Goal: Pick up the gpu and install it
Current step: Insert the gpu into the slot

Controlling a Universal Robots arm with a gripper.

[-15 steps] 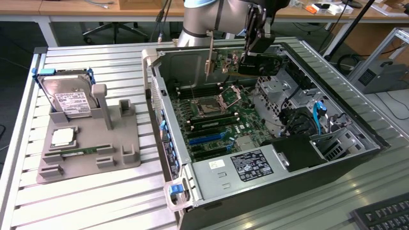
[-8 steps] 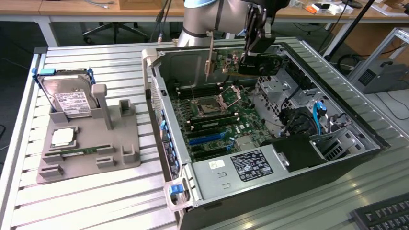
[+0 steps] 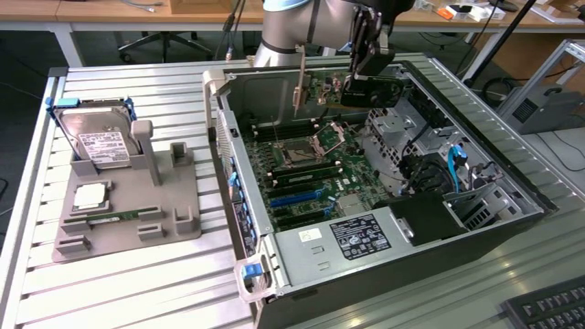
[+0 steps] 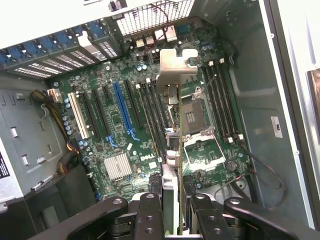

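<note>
Gripper (image 3: 368,68) pinches the gpu (image 3: 352,92) above the open case (image 3: 240,89); a tilted descent could miss the blue slot (image 4: 123,112) and jam its edge.

Slatted aluminium table (image 3: 119,288) under even light; wooden desks (image 3: 92,10) behind; chair base (image 3: 164,42) on dark floor (image 3: 26,62); keyboard (image 3: 553,308) nearby

The graphics card (image 4: 171,172) carries a bright, bare metal bracket (image 4: 175,70), smooth and faintly brushed. The gripper (image 4: 174,210) is matt black. The computer case (image 3: 265,89) is dull grey sheet metal; its motherboard (image 4: 115,135) is glossy green. The holder (image 3: 174,205) looks like matt grey plastic, the table (image 3: 137,274) ribbed satin metal.
</note>
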